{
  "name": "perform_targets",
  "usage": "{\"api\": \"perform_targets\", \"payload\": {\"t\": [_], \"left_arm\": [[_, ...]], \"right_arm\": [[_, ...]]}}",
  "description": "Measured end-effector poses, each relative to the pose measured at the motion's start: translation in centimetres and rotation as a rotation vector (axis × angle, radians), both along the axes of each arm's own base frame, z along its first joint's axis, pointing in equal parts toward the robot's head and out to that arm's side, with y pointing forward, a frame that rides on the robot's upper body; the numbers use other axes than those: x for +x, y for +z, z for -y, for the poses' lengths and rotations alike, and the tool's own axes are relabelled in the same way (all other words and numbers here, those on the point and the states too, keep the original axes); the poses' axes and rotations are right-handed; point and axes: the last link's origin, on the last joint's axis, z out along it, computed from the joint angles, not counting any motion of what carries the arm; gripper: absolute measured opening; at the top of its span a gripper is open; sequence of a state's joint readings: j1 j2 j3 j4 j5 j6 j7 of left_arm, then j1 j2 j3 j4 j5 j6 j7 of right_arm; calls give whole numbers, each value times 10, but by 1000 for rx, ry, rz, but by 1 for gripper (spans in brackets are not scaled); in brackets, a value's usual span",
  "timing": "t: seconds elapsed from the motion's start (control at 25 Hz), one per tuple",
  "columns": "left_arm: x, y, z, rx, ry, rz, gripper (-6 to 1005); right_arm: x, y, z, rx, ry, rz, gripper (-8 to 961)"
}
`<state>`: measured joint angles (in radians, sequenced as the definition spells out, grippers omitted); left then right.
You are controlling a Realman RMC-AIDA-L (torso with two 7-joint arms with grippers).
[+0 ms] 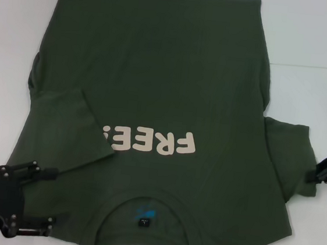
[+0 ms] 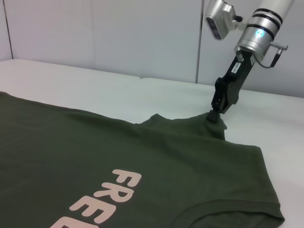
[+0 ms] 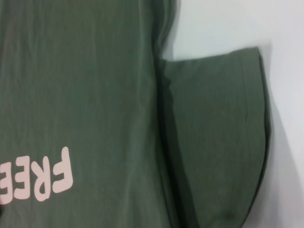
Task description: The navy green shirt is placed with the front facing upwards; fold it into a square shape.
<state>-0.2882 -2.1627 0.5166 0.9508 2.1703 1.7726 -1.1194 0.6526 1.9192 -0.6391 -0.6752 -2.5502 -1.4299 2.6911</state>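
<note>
The navy green shirt lies flat with its front up, collar and blue label nearest me. Its cream "FREE!" print is partly covered by one sleeve, which is folded inward over the chest. My left gripper hovers open at the shirt's near left shoulder, with nothing between its fingers. The other sleeve spreads out on the table. My right gripper is at that sleeve's outer edge. In the left wrist view the right gripper pinches the sleeve hem into a small raised peak. The right wrist view shows this sleeve beside the shirt's body.
The white table extends beyond the shirt on the right and far side. A pale wall stands behind the table in the left wrist view.
</note>
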Motion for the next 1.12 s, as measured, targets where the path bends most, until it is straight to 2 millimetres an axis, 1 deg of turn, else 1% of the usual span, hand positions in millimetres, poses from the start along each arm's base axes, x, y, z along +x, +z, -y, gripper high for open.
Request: {"api": "perform_targets", "payload": {"t": [0.2,0.48,0.64,0.72,0.84,0.92,1.12], "left_arm": [[0,1,0,10,9,10,891],[1,1,-2,14,23,33,891],[3,1,-3,25,25,56,891],[3,1,-3,29,28,63,891],[4,1,-5,28,38,77,891],[5,0,-5,24,45,85,891],[6,1,-7,22,46,87,890]], "right_arm": [[6,18,7,54,6,-38,35],[21,54,20,185,22,-94,28],[22,70,24,256,67,-140,26],[19,75,25,278,95,-165,27],[15,80,26,306,139,-199,27],[14,80,26,309,155,-209,27],[3,67,19,264,191,-221,26]]}}
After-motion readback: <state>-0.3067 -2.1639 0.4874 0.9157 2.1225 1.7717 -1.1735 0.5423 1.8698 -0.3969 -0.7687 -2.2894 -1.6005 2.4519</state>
